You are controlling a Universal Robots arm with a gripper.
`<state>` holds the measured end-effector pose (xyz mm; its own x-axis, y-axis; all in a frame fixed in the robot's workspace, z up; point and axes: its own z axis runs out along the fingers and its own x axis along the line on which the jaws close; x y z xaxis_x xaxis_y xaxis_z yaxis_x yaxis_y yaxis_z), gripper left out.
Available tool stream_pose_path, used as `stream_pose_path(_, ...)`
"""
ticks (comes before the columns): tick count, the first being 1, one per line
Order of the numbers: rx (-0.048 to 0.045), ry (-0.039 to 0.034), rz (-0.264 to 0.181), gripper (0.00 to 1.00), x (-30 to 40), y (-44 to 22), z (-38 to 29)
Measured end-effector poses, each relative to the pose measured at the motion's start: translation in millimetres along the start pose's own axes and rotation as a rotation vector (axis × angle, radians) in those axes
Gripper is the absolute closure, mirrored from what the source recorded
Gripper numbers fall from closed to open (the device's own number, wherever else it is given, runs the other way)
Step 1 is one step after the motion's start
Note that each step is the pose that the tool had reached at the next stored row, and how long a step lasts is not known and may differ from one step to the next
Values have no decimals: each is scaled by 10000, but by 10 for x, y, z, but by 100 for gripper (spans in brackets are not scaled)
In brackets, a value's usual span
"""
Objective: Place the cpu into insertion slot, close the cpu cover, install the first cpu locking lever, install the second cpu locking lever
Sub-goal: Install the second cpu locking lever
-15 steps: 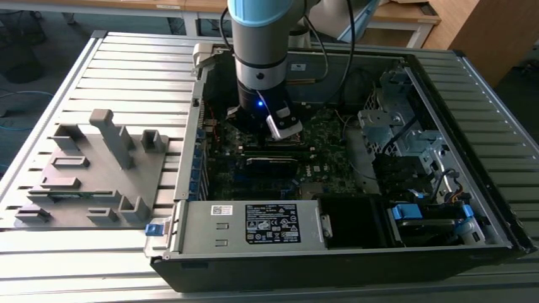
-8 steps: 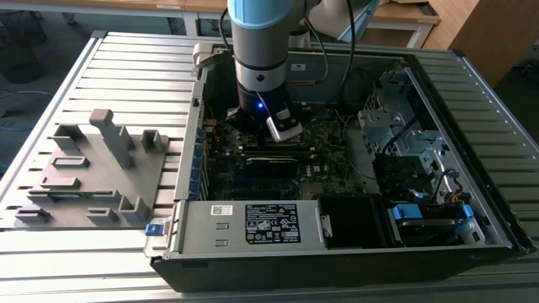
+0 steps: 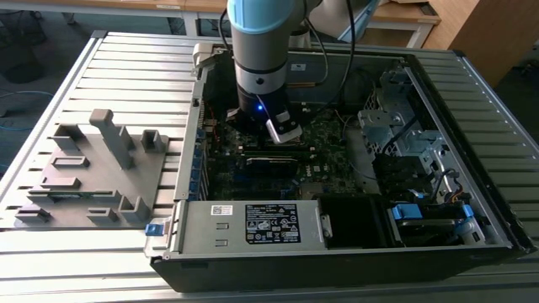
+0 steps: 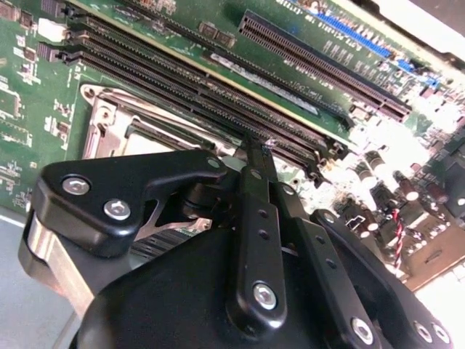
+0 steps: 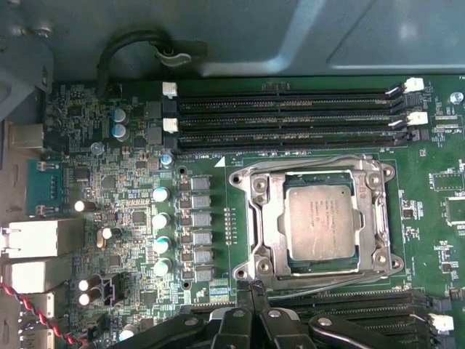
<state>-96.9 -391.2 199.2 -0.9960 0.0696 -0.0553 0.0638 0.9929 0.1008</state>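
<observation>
Gripper (image 5: 253, 291) poised over the motherboard (image 5: 131, 218) inside the open computer case (image 3: 471, 208); its fingers (image 4: 256, 171) are pressed together with nothing between them, forming a single narrow tip. The cpu (image 5: 320, 222) is already seated in the insertion slot (image 5: 272, 218), and the cpu cover (image 5: 372, 218) lies down over it as a silvery frame around the chip's metal top — chip, slot and cover all sit just beyond the fingertips. The work in hand appears to be the locking levers: the wire lever (image 5: 320, 161) runs along the near edge of the frame from the fingers. To do this well, the closed tip should press only on the lever's handle end, keeping off the chip's face and the memory slots (image 5: 287, 113) beyond it; a slip sideways would rake nearby components.

The first wrist view gives the socket whole, square-on; in the second wrist view the linkage (image 4: 131, 196) masks most of it, leaving a corner of the frame (image 4: 105, 116) — but that view shows the fingertip closure plainly. The exterior view places the arm (image 3: 261, 57) upright in the case, beside the grey fixture tray (image 3: 93, 164).
</observation>
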Motion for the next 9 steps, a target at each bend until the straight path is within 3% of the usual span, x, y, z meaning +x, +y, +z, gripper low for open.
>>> stream_pose_path(9,-321,19,21,90,6,-5,23)
